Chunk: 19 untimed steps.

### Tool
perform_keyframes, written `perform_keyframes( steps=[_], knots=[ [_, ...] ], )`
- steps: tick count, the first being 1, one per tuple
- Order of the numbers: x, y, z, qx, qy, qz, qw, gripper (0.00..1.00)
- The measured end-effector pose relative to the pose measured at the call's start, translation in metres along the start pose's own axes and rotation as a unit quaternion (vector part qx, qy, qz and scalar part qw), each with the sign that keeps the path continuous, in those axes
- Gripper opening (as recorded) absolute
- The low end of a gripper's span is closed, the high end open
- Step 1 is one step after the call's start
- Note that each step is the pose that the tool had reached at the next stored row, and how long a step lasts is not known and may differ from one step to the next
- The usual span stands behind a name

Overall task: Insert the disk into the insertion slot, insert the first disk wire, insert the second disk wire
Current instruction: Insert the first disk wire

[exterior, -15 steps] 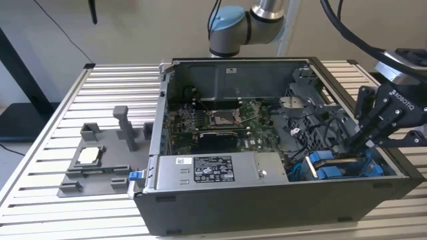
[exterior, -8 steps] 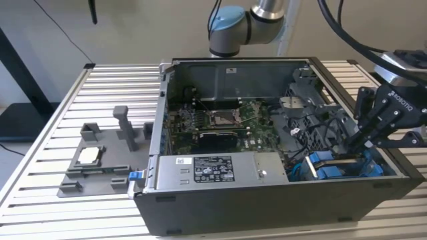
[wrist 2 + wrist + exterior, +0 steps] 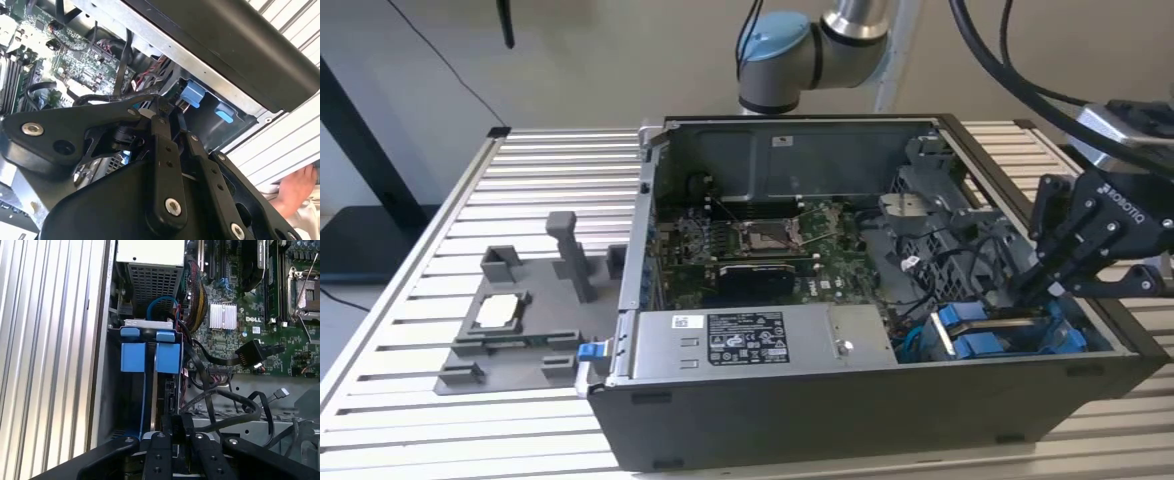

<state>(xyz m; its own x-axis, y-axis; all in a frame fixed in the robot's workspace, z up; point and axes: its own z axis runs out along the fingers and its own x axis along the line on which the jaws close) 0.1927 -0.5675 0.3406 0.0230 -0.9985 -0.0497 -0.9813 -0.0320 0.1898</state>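
The slot (image 3: 958, 338) sat in the 4 o'clock corner of the case (image 3: 854, 420) in the exterior view, a dark bay with blue tabs (image 3: 977, 345) at its mouth. In the first wrist view two of those tabs stood side by side. A dark flat part (image 3: 168, 390) stood edge-on in the bay just past one of them (whether it was the disk, I could not tell).

The claw (image 3: 1021, 297) reached down into the slot from 2 o'clock, clenched, its tips drawn together at the bay's mouth. In the first wrist view the claw (image 3: 173, 422) ended just beside the dark part, and nothing could be made out between its tips.

A black wire (image 3: 220, 360) with a flat plug (image 3: 248, 352) lay over the board (image 3: 834, 255), apart from the slot. A second wire (image 3: 272, 396), thinner, ended in a small plug near the case's metal frame.

In the exterior view a silver box (image 3: 747, 345) with a label lay along the case's 6 o'clock wall, a small gap away from the bay's side. The socket (image 3: 761, 237) sat mid-board. The arm (image 3: 801, 50) rose at 12 o'clock. A grey fixture (image 3: 520, 320) rested on the slatted desk (image 3: 400, 400) at 9 o'clock, well apart from the claw. In the second wrist view a person's hand (image 3: 295, 190) showed beyond the desk's edge.
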Motion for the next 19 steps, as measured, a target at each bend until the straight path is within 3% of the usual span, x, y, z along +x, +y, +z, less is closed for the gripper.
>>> perform_keyframes(
  steps=[5, 15, 19],
  knots=[
    [0.0005, -0.0006, 0.0035, 0.0004, -0.0014, 0.007, 0.99997, 0.20],
    [0.0012, -0.0032, 0.0171, 0.0002, -0.0042, 0.022, 0.99976, 0.20],
    [0.0012, -0.0032, 0.0172, 0.0002, -0.0041, 0.022, 0.99975, 0.20]
  ],
)
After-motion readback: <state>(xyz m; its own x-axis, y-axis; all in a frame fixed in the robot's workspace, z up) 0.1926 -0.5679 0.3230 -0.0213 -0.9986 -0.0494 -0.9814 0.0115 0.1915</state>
